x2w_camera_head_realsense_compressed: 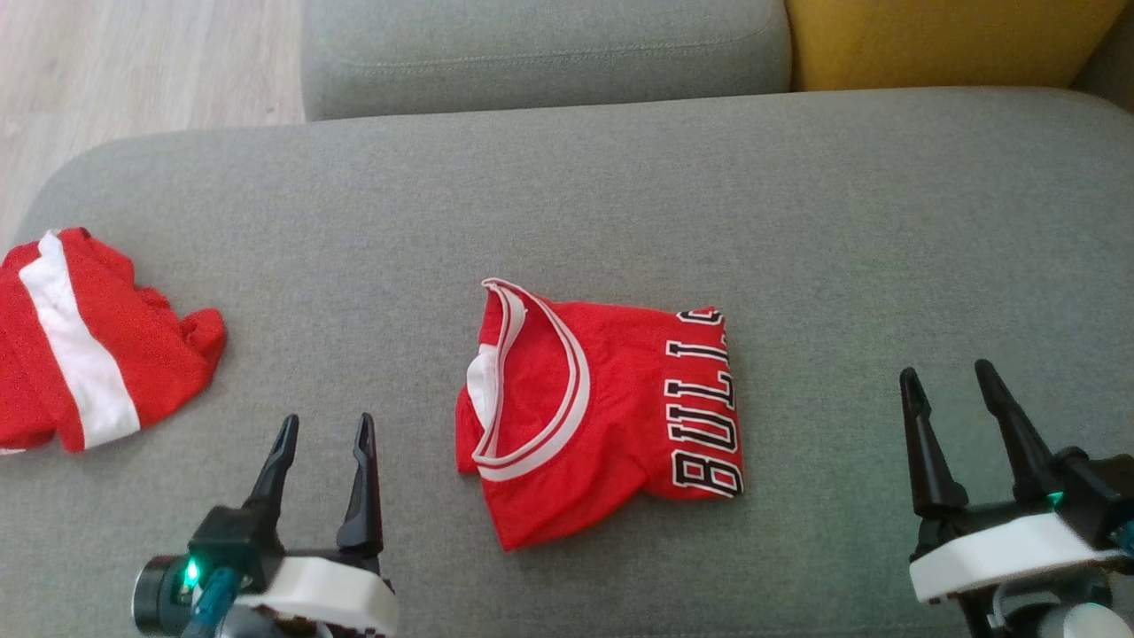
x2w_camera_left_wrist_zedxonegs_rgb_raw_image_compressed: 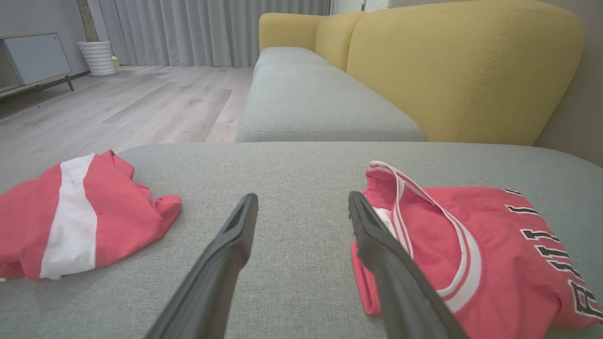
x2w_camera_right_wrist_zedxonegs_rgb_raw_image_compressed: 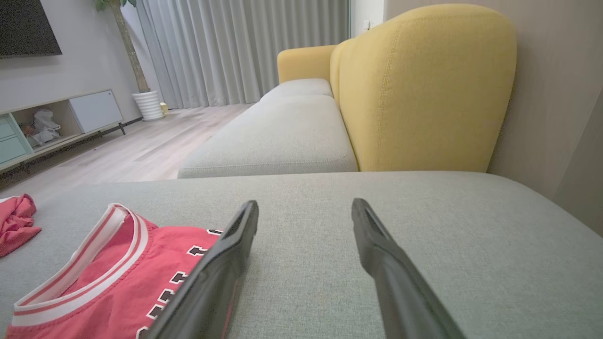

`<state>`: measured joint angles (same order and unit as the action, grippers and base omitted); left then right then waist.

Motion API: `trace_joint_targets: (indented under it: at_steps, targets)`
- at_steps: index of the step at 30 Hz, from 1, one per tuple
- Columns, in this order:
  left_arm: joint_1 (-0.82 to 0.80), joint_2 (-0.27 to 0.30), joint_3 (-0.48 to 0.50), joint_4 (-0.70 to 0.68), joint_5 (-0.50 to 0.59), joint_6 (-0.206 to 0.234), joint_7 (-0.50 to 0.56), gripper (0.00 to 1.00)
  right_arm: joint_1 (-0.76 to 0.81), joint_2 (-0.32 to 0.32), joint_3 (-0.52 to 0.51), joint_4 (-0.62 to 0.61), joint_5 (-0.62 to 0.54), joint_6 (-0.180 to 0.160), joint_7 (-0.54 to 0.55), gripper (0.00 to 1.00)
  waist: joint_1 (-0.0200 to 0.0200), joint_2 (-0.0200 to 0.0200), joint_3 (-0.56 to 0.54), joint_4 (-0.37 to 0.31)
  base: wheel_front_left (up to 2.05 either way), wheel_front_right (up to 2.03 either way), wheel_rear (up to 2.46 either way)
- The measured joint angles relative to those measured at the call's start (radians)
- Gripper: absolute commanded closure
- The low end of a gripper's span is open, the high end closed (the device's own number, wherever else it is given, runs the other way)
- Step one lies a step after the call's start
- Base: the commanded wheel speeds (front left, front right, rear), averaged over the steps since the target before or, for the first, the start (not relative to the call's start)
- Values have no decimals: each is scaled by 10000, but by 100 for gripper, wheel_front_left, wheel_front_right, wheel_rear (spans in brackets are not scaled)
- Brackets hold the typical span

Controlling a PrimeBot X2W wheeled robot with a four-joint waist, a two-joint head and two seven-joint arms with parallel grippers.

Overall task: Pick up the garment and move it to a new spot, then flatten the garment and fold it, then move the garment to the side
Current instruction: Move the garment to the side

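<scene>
A red jersey (x2w_camera_head_realsense_compressed: 611, 399) with white trim and black "BULLS" lettering lies folded into a rough square at the middle of the grey cushion (x2w_camera_head_realsense_compressed: 620, 195). It also shows in the left wrist view as the jersey (x2w_camera_left_wrist_zedxonegs_rgb_raw_image_compressed: 476, 254) and in the right wrist view as the jersey (x2w_camera_right_wrist_zedxonegs_rgb_raw_image_compressed: 108, 282). My left gripper (x2w_camera_head_realsense_compressed: 323, 425) hovers open to the left of it, fingers apart with nothing between them (x2w_camera_left_wrist_zedxonegs_rgb_raw_image_compressed: 301, 202). My right gripper (x2w_camera_head_realsense_compressed: 948, 372) stands open well to the right of the garment, also empty (x2w_camera_right_wrist_zedxonegs_rgb_raw_image_compressed: 304, 207).
A second red garment with a white stripe (x2w_camera_head_realsense_compressed: 80, 346) lies crumpled at the cushion's left edge. Beyond are another grey seat (x2w_camera_head_realsense_compressed: 540, 53), a yellow backrest (x2w_camera_head_realsense_compressed: 948, 40) and wooden floor (x2w_camera_head_realsense_compressed: 133, 62) at the far left.
</scene>
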<state>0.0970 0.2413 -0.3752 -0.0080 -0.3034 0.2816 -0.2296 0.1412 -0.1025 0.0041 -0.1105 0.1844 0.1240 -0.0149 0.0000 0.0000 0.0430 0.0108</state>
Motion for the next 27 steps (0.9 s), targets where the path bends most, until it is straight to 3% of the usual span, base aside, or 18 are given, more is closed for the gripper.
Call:
trace_joint_targets:
  at_steps: [8, 20, 21, 22, 27]
  targets:
    - [-387, -15, -61, -82, 17, -12, -10, 0, -385, 2, 244, 1150, 290, 0, 155, 0, 0, 0, 500, 124, 0, 0, 0]
    - [-1737, -568, -286, 144, 184, -278, -198, 0, -3060, 67, 2247, 4627, 1331, 0, 295, 0, 1, 0, 1849, 819, 0, 0, 0]
    - [-1772, -608, -290, 161, 222, -307, -199, 0, -3202, 33, 2431, 4872, 1352, 0, 485, 44, 1, 0, 1926, 874, 0, 0, 0]
    - [-1816, -637, -286, 188, 222, -326, -199, 0, -3295, -10, 2598, 5022, 1473, 0, 562, 100, 1, 0, 2000, 920, 0, 0, 0]
    - [-1980, -803, -132, 251, 420, -453, -201, 0, -3749, -341, 3229, 5227, 1835, 2, 508, 100, 1, 0, 2262, 888, 0, 0, 0]
